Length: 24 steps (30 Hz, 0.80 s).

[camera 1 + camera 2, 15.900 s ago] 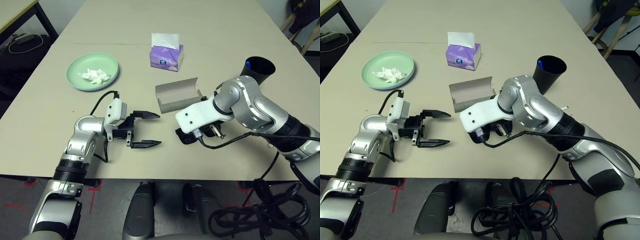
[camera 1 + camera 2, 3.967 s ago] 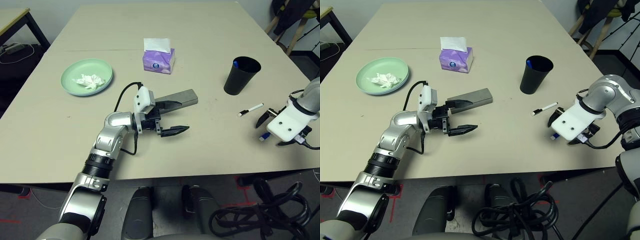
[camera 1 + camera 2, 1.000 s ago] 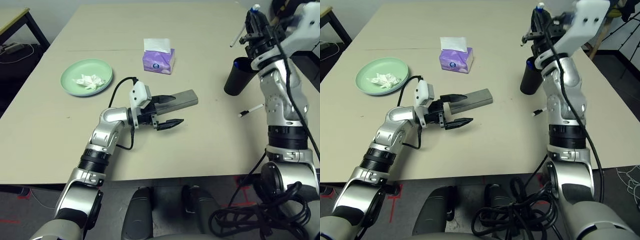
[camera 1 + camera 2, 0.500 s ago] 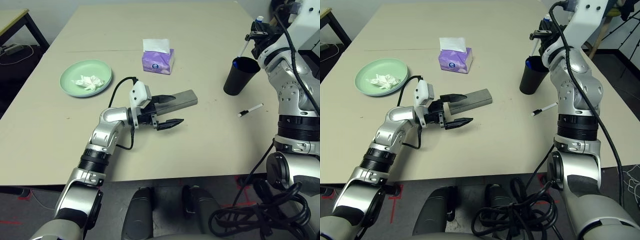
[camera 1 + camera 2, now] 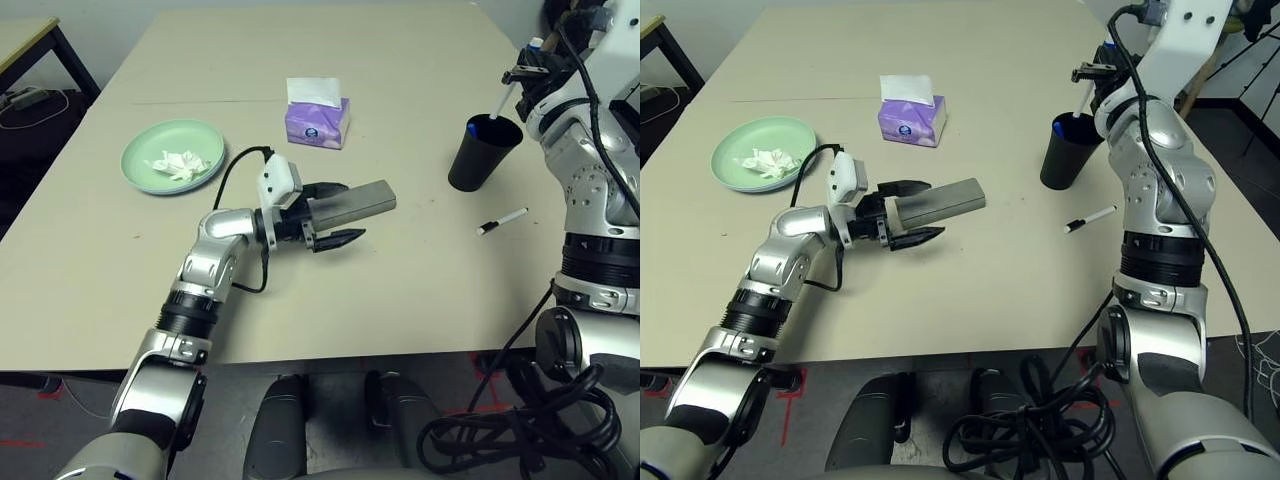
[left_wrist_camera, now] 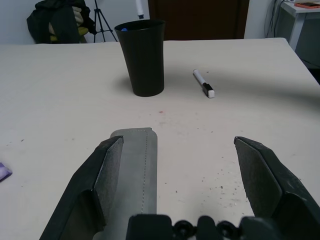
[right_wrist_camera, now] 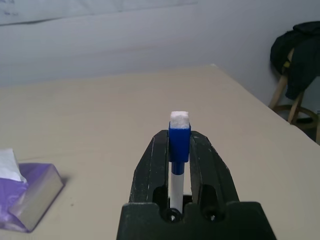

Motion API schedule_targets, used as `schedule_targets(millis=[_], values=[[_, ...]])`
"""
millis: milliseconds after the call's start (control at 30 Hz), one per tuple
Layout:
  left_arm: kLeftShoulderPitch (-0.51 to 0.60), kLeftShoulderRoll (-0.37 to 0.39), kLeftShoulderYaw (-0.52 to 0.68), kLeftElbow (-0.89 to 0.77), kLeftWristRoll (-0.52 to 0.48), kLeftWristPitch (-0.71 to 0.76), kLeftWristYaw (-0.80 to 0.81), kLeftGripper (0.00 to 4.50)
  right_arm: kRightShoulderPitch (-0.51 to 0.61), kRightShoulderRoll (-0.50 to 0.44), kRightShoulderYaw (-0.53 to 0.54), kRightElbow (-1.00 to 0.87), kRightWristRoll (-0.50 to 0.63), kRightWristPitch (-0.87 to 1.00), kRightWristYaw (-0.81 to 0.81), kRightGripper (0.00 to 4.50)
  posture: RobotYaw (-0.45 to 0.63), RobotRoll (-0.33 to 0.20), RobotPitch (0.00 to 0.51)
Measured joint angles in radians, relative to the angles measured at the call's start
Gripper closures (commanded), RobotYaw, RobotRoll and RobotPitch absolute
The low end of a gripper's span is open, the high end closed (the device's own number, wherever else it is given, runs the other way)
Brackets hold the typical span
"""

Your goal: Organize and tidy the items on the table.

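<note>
Right hand (image 7: 179,150) is clamping the blue-capped white pen (image 5: 508,86) upright, its lower end dipping at the rim of the black cup (image 5: 484,152). Left hand (image 5: 332,213) is lying open, fingers either side of the grey glasses case (image 5: 350,203) mid-desk (image 5: 420,290). A black-capped pen (image 5: 501,220) is lying near the cup; the purple tissue box (image 5: 316,118) and the mint plate (image 5: 172,155) holding the crumpled tissue (image 5: 180,161) are sitting farther back and to the left.

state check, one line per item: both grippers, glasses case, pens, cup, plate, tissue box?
Left gripper: open, straddling the case.
Right gripper: shut on blue-capped white pen, above the cup.
Grey oblong glasses case: closed, flat on the table.
Black cup: upright.
Black-capped white pen: lying loose.
Mint green plate: holds crumpled white tissue.
Purple tissue box: tissue sticking out.
</note>
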Motion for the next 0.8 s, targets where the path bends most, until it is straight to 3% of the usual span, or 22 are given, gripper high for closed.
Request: schedule_targets(millis=[133,500,633,800], values=[[-0.003,-0.003,0.0,0.023,0.0,-0.003,0.008,0.0,0.014,-0.001,0.0,-0.016,0.0,0.006,0.001,4.08,0.04,0.0,0.11],[-0.021,-0.014,0.023,0.027,-0.003,-0.006,0.047,0.0,0.028,-0.011,0.001,-0.037,-0.017,0.039,0.019,0.02,0.05,0.0,0.112],[-0.02,-0.009,0.03,0.023,-0.013,0.002,0.032,0.0,0.028,-0.048,0.019,-0.034,-0.018,0.027,0.097,0.02,0.05,0.0,0.123],[-0.006,0.006,0.037,-0.025,-0.029,0.028,0.011,0.0,0.07,-0.154,0.085,-0.025,0.086,-0.048,0.504,0.02,0.07,0.0,0.155]])
